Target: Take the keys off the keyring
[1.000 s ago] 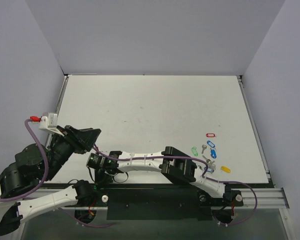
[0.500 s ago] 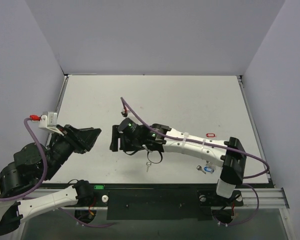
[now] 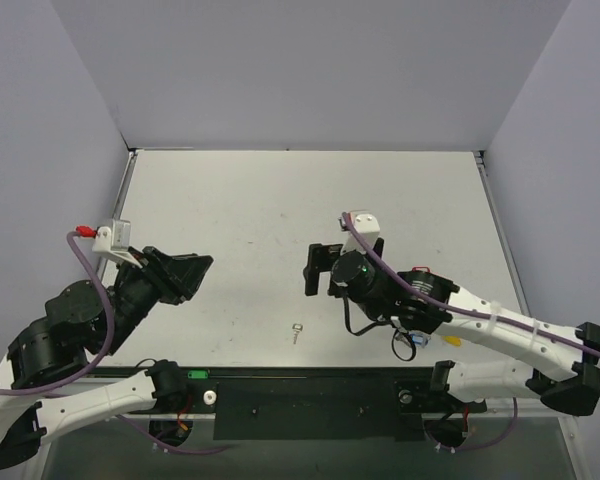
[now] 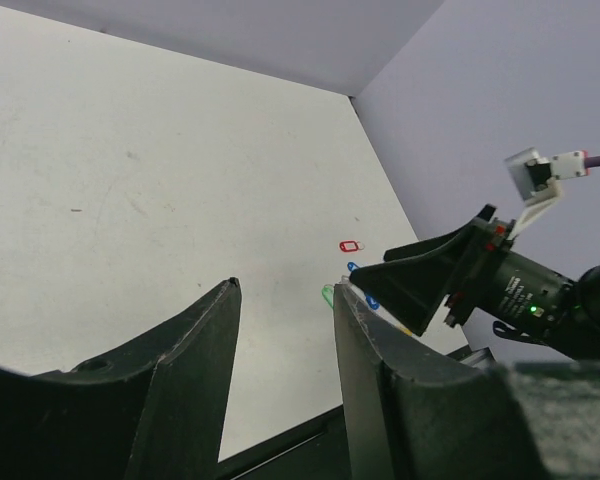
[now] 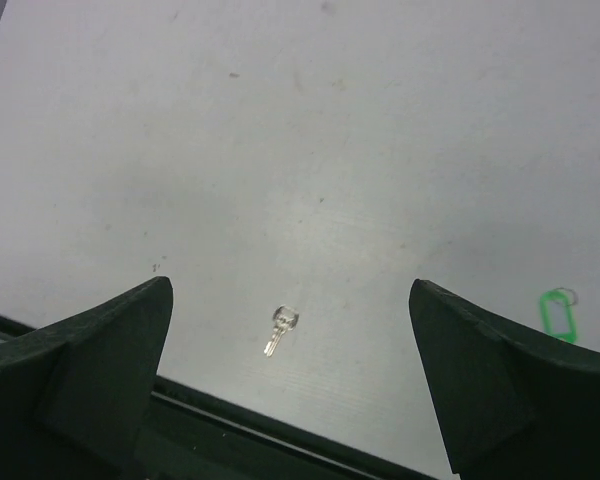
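White table (image 3: 280, 200) is spreading out beneath both arms. At the near left, the left gripper (image 4: 285, 292) is hovering spread and empty. The right gripper (image 5: 290, 290) is hanging wide apart, gripping nothing, above the silver key (image 5: 279, 328), which is lying alone by the near edge, seemingly freed. Further right, the green key (image 5: 557, 313) tag is waiting; the keyring is proving too small to make out, so I cannot tell whether it is holding that tag.

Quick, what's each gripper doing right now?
Left gripper: open, holding nothing.
Right gripper: open, holding nothing; the silver key lies loose in front of it.
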`<state>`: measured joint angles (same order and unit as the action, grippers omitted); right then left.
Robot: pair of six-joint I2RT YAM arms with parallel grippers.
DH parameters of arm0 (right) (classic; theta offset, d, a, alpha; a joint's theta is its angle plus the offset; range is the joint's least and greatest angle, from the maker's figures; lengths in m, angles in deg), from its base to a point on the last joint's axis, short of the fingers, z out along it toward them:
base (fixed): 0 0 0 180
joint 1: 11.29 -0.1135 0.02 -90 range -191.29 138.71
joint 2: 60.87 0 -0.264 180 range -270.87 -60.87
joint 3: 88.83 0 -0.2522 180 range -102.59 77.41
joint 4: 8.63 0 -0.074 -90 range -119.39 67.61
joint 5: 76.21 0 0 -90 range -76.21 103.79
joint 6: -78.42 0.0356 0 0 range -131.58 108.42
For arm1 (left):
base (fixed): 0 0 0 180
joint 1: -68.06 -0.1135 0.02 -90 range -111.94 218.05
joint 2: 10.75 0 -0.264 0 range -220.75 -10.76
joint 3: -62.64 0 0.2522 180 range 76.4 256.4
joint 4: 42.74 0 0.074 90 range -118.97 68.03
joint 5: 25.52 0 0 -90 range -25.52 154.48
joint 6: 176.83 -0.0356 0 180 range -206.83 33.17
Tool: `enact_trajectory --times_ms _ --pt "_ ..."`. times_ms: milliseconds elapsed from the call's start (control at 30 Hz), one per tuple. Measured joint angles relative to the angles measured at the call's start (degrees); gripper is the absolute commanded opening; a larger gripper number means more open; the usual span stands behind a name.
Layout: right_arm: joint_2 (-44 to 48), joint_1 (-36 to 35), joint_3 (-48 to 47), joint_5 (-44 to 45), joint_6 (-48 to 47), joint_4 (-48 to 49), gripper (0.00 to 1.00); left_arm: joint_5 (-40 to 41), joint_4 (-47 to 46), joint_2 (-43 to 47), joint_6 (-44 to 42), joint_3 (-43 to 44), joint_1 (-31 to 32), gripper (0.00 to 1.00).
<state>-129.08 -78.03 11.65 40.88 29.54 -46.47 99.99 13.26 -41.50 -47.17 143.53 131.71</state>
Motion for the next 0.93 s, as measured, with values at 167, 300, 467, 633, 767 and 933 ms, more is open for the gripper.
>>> enact_trajectory --times_ms 167,300,467,633,767,933 --pt "8.2 0.0 4.1 10.6 -2.5 0.0 1.00 -0.3 -1.5 -1.0 0.0 -2.1 0.0 0.52" --pt "12.2 0.0 5.7 16.3 -4.5 -1.6 1.00 -0.4 -2.2 -2.0 -0.1 -3.3 0.0 0.52" --pt "18.5 0.4 6.5 20.8 -5.4 -4.2 1.00 -0.4 -2.9 -3.6 -0.3 -3.3 0.0 0.52" --pt "24.6 0.5 8.2 23.7 -5.0 -6.4 1.00 -0.7 -3.8 -4.5 -0.3 -4.4 0.0 0.52" --pt "27.9 0.7 9.8 24.7 -4.0 -8.1 1.00 -0.9 -4.6 -5.2 -0.3 -5.6 0.0 0.52" --pt "29.5 0.7 11.4 24.8 -2.8 -9.8 1.00 -0.9 -6.1 -6.3 -0.3 -6.8 0.0 0.52"
